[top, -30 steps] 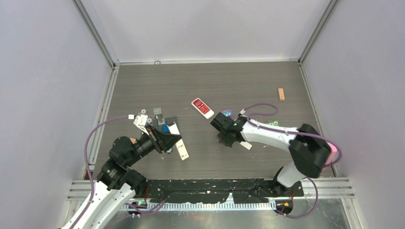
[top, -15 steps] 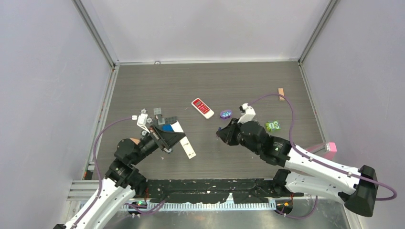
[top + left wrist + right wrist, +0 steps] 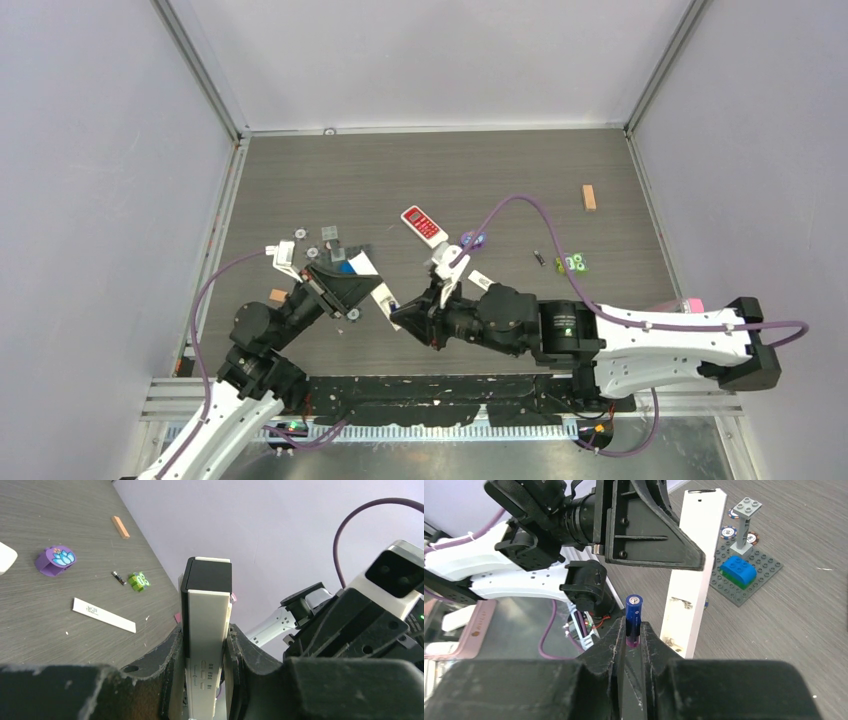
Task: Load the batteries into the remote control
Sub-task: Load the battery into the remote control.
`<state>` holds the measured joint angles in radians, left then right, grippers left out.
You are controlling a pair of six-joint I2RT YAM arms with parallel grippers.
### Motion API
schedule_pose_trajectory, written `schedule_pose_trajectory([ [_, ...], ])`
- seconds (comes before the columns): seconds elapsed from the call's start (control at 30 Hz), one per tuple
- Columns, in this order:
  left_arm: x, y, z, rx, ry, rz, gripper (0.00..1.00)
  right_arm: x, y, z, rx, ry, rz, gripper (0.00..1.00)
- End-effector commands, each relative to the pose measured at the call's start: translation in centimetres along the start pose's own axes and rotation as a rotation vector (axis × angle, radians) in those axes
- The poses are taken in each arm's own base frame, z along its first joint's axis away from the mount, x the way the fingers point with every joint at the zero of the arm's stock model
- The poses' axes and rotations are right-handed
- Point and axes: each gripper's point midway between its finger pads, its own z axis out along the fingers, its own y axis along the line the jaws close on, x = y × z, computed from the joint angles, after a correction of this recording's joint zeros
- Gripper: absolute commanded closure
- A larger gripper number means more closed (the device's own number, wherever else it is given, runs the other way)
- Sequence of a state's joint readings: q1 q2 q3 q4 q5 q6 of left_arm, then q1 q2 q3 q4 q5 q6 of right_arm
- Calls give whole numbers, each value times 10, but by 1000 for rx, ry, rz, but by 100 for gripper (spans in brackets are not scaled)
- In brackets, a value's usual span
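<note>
My left gripper is shut on the remote control, a long white bar with a black end, and holds it above the table. In the top view the remote control sticks out of the left gripper. My right gripper is shut on a blue-purple battery, which stands upright between the jaws just right of the remote control. In the top view the right gripper is close to the remote's lower end. A dark battery lies on the table to the right.
A wider white remote with a red face lies mid-table beside a purple piece. A thin white strip, a green piece and an orange block lie to the right. A grey brick plate sits behind the left gripper.
The right arm has swung left across the table with the battery, up to the remote. The left gripper has shifted slightly with the remote still held.
</note>
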<state>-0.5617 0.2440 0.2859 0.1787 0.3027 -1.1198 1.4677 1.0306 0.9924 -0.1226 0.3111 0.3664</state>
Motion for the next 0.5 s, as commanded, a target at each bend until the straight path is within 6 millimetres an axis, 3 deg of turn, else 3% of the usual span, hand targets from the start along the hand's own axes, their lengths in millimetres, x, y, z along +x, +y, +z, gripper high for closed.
schedule_pose_trajectory([
  [0.0,-12,-18,-2,50,-50,-3,100,-10,4,13,80,-13,-114,95],
  [0.47,-8,-17,-6,49,-36,-19,100,1,-15,27,209,20,-267,95],
])
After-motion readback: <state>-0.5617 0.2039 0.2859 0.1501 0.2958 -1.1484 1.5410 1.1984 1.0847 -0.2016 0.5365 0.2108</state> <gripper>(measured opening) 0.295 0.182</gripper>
